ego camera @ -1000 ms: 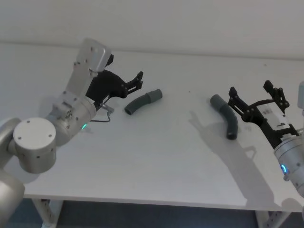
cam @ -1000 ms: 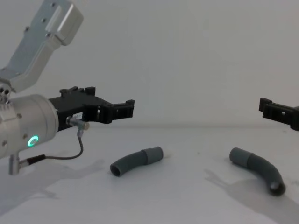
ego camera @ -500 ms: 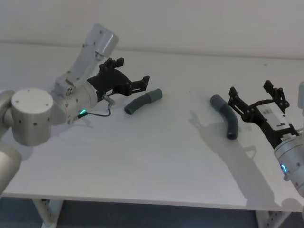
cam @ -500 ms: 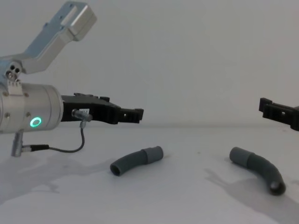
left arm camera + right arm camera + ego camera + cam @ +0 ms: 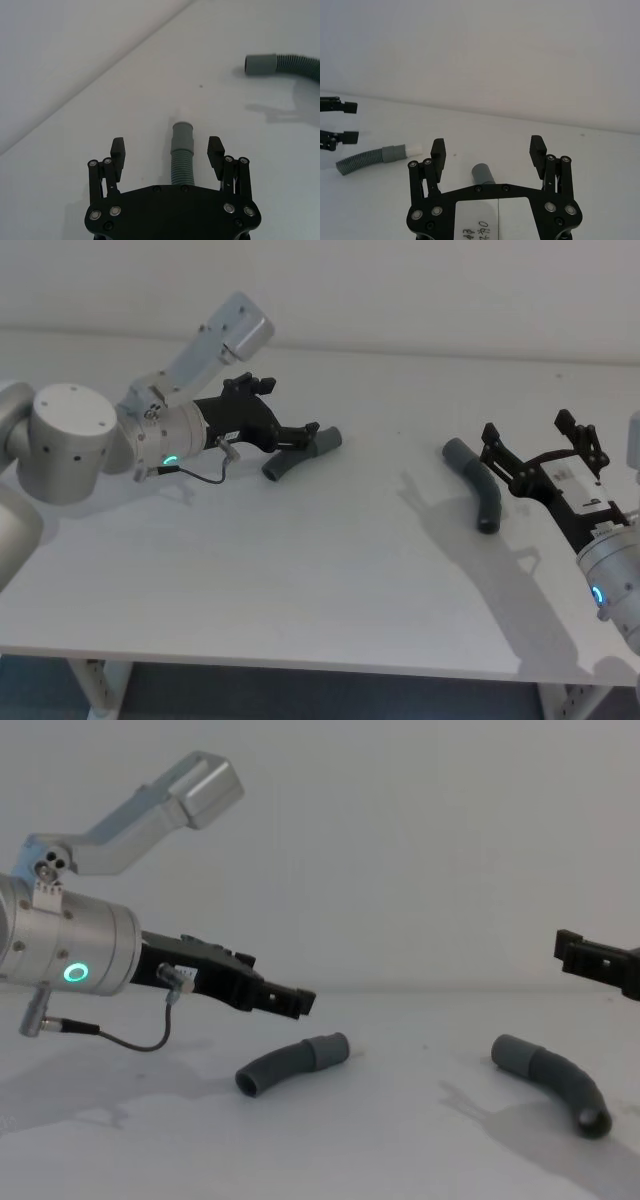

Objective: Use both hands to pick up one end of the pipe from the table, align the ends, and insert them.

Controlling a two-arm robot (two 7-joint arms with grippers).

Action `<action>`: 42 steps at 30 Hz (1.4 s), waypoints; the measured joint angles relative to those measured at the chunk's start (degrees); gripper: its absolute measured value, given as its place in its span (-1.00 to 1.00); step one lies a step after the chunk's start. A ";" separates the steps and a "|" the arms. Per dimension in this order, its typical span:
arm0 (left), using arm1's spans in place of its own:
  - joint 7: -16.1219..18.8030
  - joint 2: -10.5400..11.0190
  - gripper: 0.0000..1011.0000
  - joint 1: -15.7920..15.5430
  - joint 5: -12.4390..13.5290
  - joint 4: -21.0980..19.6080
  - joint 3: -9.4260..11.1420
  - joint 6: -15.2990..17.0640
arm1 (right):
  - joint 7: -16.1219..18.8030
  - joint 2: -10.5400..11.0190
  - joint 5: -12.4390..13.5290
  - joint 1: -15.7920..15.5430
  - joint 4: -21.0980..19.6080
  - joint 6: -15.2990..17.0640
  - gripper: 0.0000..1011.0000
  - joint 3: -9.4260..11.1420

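1. Stage call: reaching in for first grasps, lifting nothing yet; judging task as barely begun.
2. Hovering left gripper (image 5: 300, 435) over left hose piece (image 5: 283, 462) with fingers spread wide, holding nothing; straddling ribbed body just behind whitish-tipped cuff (image 5: 182, 135) in left wrist view, but sitting clear above it in chest view, not touching.
3. Hanging right gripper (image 5: 526, 425) above worktop (image 5: 330, 570), near right hose piece (image 5: 480, 485), with fingers likewise wide and holding nothing; framing plain wider cuff (image 5: 482, 175) between them in right wrist view.
4. Finding both pieces lying flat on worktop, well apart, with cuffs turned toward middle.
5. Next move, as a guess: dropping left gripper until fingers flank ribbed body, then closing; doing same on right. Gripping close to cuffs, probably helping, since ribbed hose is likely flexing under push. Watching for curved loose piece rolling aside on closing. Afterwards lifting, turning cuffs nose to nose, feeding narrow tip into sleeve.
6. Counting: two hose pieces, two cuffs, two grippers, one worktop, one green ring light (image 5: 74, 972) on left arm.
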 joint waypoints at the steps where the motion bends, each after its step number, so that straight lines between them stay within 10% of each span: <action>1: -0.36 0.06 0.98 -0.42 0.21 0.45 0.35 0.02 | 0.00 0.00 0.00 0.00 0.00 0.00 0.98 0.00; 42: -5.46 -5.97 0.98 -6.33 3.27 14.09 3.40 -0.50 | 0.00 0.00 0.00 0.00 0.00 0.00 0.98 0.00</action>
